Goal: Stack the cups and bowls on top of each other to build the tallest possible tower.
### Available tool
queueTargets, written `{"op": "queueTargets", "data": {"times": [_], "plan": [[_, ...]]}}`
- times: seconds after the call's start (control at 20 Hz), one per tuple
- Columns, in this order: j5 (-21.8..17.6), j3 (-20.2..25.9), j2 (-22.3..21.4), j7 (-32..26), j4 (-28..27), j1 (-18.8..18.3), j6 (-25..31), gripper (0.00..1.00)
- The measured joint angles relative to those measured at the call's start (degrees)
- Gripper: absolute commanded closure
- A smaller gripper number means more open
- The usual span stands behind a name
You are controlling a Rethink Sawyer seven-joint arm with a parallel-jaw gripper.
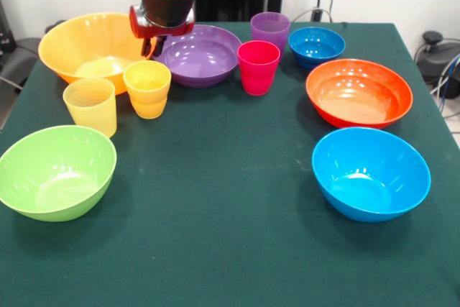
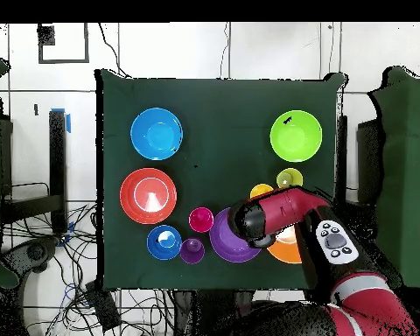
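All bowls and cups stand apart and upright on the green table. The orange-yellow bowl (image 1: 90,48) and the purple bowl (image 1: 201,54) stand at the far side. My gripper (image 1: 152,47) hangs low between their rims, empty as far as shows. The orange-yellow cup (image 1: 147,88) and the pale yellow cup (image 1: 90,106) stand just in front of it. The red-pink cup (image 1: 258,67), the purple cup (image 1: 270,31) and the dark blue bowl (image 1: 316,46) are to the right. In the overhead view the arm's head (image 2: 253,219) hides the gripper.
The red-orange bowl (image 1: 359,93) and the light blue bowl (image 1: 370,172) stand on the right. The lime green bowl (image 1: 56,172) is at the near left. Bare green cloth (image 1: 215,213) fills the middle and front.
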Motion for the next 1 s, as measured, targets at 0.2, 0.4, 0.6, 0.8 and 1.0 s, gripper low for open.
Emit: {"op": "queueTargets", "data": {"times": [0.2,0.4,0.6,0.8,1.0], "plan": [[-0.01,0.23,-0.30,0.00,0.00,-0.05,0.00,1.00],[-0.01,0.60,-1.01,0.00,0.00,-0.05,-0.01,1.00],[0.01,1.20,-2.16,0.00,-0.03,-0.05,-0.02,1.00],[0.05,1.75,-3.24,0.00,-0.06,0.03,0.00,1.00],[0.14,2.18,-3.98,0.00,-0.06,0.14,0.05,1.00]]}}
